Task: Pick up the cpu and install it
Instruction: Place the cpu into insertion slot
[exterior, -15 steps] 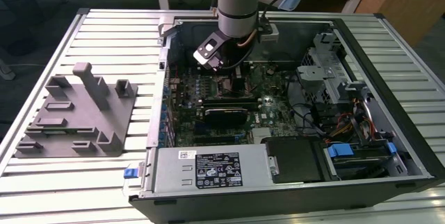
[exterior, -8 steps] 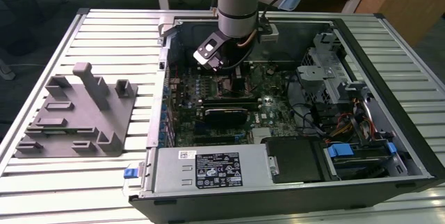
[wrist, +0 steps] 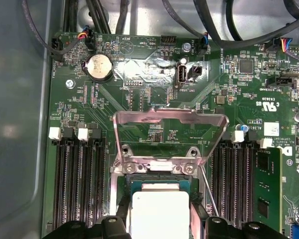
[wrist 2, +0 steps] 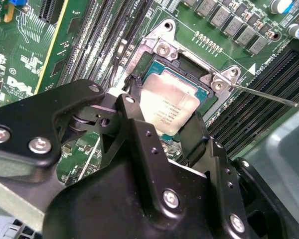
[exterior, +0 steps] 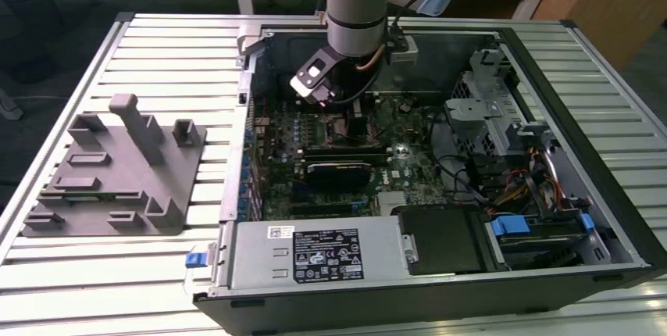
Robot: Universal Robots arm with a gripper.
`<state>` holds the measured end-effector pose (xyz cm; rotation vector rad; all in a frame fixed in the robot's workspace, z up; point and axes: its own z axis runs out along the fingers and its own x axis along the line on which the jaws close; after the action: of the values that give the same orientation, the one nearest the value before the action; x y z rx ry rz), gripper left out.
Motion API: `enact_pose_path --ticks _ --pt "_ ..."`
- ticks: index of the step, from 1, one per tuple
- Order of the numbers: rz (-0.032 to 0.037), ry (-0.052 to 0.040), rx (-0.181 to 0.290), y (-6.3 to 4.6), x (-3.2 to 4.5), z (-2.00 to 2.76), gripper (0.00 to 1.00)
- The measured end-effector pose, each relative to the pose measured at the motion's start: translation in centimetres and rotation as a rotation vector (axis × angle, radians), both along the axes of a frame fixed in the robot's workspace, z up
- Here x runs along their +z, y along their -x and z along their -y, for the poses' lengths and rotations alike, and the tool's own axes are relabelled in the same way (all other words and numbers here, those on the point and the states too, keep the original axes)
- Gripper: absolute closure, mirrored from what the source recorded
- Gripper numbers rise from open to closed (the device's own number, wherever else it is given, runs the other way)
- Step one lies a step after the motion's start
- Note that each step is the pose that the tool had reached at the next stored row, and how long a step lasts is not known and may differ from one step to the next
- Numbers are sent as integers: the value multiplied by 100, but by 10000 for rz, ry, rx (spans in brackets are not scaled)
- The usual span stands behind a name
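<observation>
The pincer [wrist 2: 162,112] grips the cpu [wrist 2: 169,99] by two opposite edges, right over the open socket [wrist 2: 188,65]. If the chip sits slightly crooked, I fear pressing down could damage the socket.

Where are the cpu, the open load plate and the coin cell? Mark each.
cpu [wrist: 160,216]: first wrist view, middle of its silver lid.
load plate [wrist: 169,116]: first wrist view, its crossbar.
coin cell [wrist: 99,67]: first wrist view, its centre.
</observation>
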<state>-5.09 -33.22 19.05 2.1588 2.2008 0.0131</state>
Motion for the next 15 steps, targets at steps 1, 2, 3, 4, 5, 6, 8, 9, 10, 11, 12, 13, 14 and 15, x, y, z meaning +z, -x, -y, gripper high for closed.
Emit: enact_pose_path --ticks 1,2,3,4,5,6,8,9,10,11,12,13,14,15 --pt "0 1 1 -1 -1 0 45" --pt "0 0 0 -1 -1 0 45" --pt "1 -1 0 -1 -2 0 45" --pt "2 -3 1 -2 -3 -1 45" --pt "3 -3 1 -2 -3 -1 45" --pt "3 -4 1 -2 -3 -1 45" --pt "3 -4 0 -3 -3 -1 45" --pt "8 -7 1 -4 -5 -2 45" --pt "10 -9 1 -4 -5 -2 45" --pt "14 -20 1 -5 -8 -4 39" --pt "11 -16 2 -5 -8 -4 39" --pt "8 -11 1 -4 -6 -2 39" --pt "3 -5 1 -3 -4 -1 39" --pt "3 -5 0 -4 -3 -2 39"
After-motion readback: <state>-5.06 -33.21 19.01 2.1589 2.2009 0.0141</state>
